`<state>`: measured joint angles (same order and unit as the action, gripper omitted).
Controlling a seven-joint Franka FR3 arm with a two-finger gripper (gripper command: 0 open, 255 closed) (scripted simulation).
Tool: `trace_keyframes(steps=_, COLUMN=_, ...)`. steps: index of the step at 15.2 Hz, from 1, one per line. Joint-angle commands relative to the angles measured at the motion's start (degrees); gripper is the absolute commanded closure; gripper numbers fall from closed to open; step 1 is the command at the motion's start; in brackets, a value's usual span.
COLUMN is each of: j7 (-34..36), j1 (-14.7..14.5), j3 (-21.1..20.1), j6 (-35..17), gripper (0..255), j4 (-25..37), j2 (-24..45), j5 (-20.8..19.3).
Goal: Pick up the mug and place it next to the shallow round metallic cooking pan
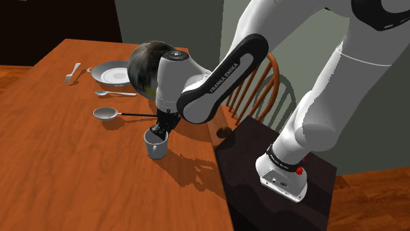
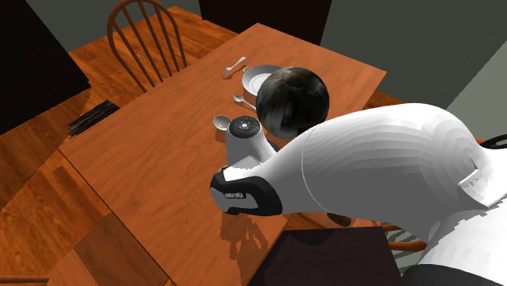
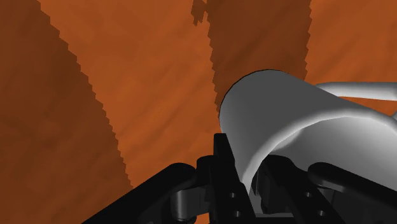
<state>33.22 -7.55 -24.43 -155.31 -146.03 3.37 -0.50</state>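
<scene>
Mug: the plain grey mug with a loop handle (image 1: 155, 146) stands upright on the brown wooden table (image 1: 72, 177), near the table edge beside the dark box stand (image 1: 276, 164). Its base appears to rest on the wood, with its shadow joined to it, so I judge it not yet lifted.

Ladle: the grey metallic ladle with a long thin black handle (image 1: 105, 113) lies on the table to the shoulder view's left of the mug. Its bowl is apart from the mug, and the tip of its handle ends just beside the tool.

Done: the reach to the mug looks complete.

Left: a sure hold, the lift, the carry toward the pan, the setting down beside it and the release.

Tool: the all-black two-finger tool (image 1: 162, 129) points down onto the mug's rim. In the wrist view the mug's curved wall runs down into the tool, and the loop handle juts out on the far side. I cannot tell whether the tool is clamped on that wall or only set around it. It touches nothing else.

Beyond the ladle: the shallow round metallic pan with small loop handles and a grey spoon (image 1: 115, 94), both near the end of the likely path.
</scene>
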Motion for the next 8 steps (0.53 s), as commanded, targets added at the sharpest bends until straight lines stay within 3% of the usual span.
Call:
trace_keyframes(steps=1, j7=-0.54, j1=0.04, j3=-0.15, j6=0.83, gripper=255, j4=0.08, j2=-0.85, j5=0.77)
trace_keyframes(steps=8, j7=-3.53, j1=-0.10, j3=-0.42, j6=6.88, gripper=255, j4=1.01, j2=-6.41, j5=5.06)
